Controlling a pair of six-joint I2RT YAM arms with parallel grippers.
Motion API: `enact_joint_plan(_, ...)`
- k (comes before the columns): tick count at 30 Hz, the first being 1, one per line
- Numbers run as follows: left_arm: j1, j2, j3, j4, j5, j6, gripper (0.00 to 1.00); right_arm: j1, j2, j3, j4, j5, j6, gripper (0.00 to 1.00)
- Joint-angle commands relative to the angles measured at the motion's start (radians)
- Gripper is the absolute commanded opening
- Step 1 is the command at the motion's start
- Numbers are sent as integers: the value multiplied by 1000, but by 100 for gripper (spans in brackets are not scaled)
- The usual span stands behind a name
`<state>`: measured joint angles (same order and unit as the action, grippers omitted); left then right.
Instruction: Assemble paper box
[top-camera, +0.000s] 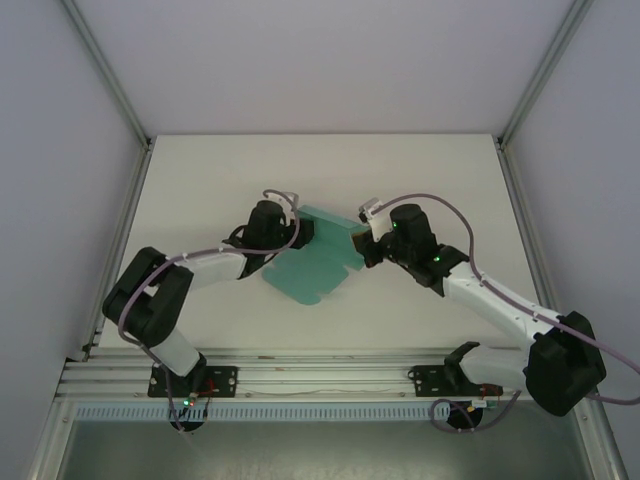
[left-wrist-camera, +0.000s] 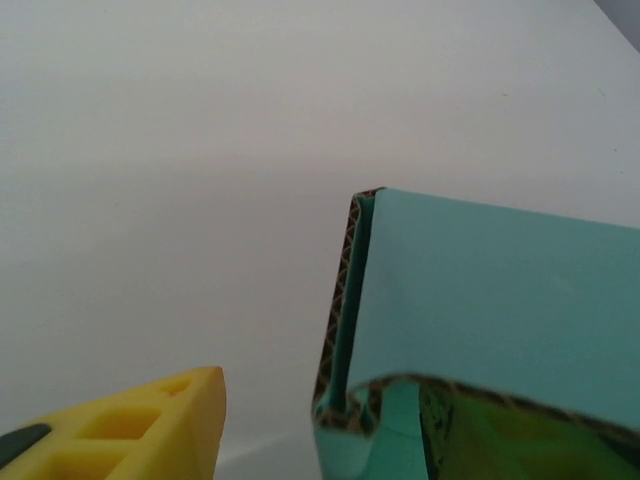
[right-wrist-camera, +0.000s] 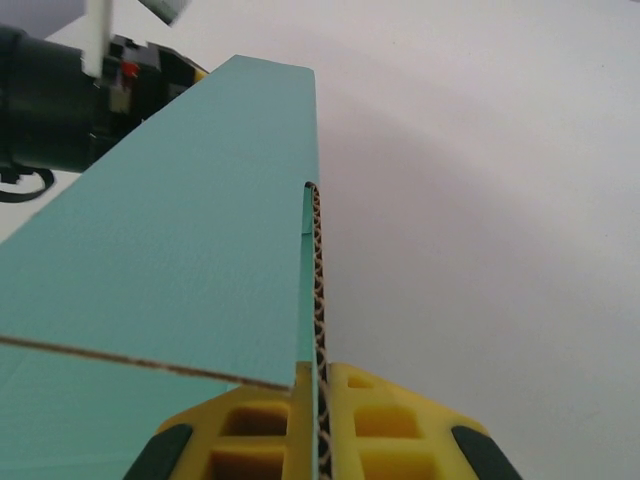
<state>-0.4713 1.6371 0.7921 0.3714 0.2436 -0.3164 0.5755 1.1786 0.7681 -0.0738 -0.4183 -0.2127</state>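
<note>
One paper box (top-camera: 318, 268), teal card, partly folded; we find the right gripper (right-wrist-camera: 318, 395) clamped on its edge. We list the left gripper (top-camera: 298, 235) parted, one finger (left-wrist-camera: 150, 425) clear of the card.

**No legible text**

No writing, label, brand mark, number or sign can be read in any of the three views.
</note>
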Motion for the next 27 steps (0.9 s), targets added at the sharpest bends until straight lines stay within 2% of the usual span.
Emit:
enact_joint_plan(1,2,26,45,15,-34,-26,46,-2,-15,39,23,-26,18,0)
enact_joint_plan(4,2,39,48,43,-87,-43,38,-1,-16,40,17,-39,19,0)
enact_joint_plan(9,-2,49,66,42,-185,-69,3,-2,-22,37,9,-31,24,0)
enact_joint_plan(10,-4,49,72,34,-211,-66,0,-2,-21,32,13,-29,28,0)
enact_joint_plan(12,-15,49,72,24,-276,-63,0,-2,-22,27,20,-20,36,0)
enact_joint_plan(17,-73,64,131,-117,-542,-30,0,-2,-19,23,36,31,60,0)
enact_joint_plan(19,-79,73,152,-173,-577,-52,0,-1,-18,23,46,57,76,0)
enact_joint_plan(21,-79,67,154,-178,-547,-48,0,-2,-19,20,50,87,78,0)
enact_joint_plan(22,-79,56,141,-155,-515,-46,0,-2,-20,20,43,99,70,4)
enact_joint_plan(24,-79,30,117,-124,-476,-51,0,-3,-20,21,28,153,82,26)
enact_joint_plan(27,-79,12,127,-172,-511,-59,0,-10,-82,15,-9,229,93,63)
